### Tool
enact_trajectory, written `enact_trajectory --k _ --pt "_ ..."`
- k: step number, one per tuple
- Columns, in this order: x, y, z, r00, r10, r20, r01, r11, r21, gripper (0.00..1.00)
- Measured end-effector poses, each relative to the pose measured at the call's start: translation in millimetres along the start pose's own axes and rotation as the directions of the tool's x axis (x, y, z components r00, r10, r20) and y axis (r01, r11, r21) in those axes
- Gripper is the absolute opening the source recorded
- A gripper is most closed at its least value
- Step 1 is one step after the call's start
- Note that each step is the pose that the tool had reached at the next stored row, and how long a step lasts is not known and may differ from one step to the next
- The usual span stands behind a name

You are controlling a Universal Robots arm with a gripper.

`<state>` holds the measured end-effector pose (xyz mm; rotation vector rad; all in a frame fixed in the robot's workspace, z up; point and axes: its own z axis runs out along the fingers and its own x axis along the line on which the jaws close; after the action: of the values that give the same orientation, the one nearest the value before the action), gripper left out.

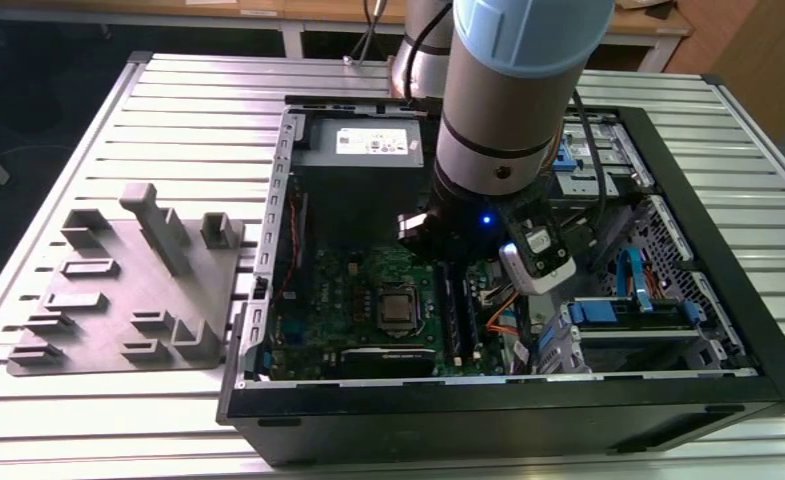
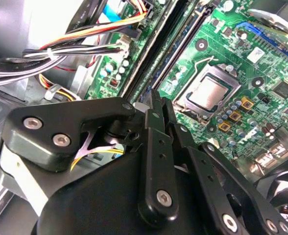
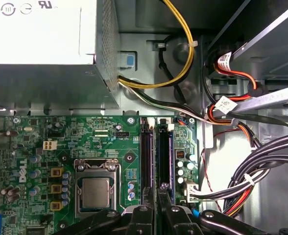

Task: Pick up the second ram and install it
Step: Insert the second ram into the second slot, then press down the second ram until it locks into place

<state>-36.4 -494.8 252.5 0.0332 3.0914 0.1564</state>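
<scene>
The second ram (image 3: 164, 156) is a thin dark blue-green stick standing on edge in one of the long black slots on the green motherboard (image 3: 85, 132). In the second wrist view it runs as a narrow strip (image 2: 176, 51) up to my fingertips. My gripper (image 3: 162, 188) is shut, its black fingers (image 2: 156, 132) pressed together on the stick's near end. In the exterior view the gripper (image 1: 448, 250) reaches down inside the open computer case, just above the slots (image 1: 456, 310).
A neighbouring black slot (image 3: 146, 161) lies right beside the stick. The processor socket (image 3: 95, 191) is close by. Cable bundles (image 3: 261, 166) and the power supply (image 3: 46, 34) crowd the case. A grey fixture plate (image 1: 125, 290) lies on the slatted table at the exterior view's left.
</scene>
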Motion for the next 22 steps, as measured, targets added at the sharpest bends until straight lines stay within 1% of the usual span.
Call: enact_trajectory --k 5,6,22 --pt "0.0 0.0 0.0 1.0 0.0 0.0001 0.0 1.0 -0.0001 0.14" --pt "0.0 0.0 0.0 1.0 0.0 0.0001 0.0 1.0 -0.0001 0.07" --pt "0.1 0.3 -0.2 1.0 0.0 0.0008 0.0 1.0 0.0001 0.07"
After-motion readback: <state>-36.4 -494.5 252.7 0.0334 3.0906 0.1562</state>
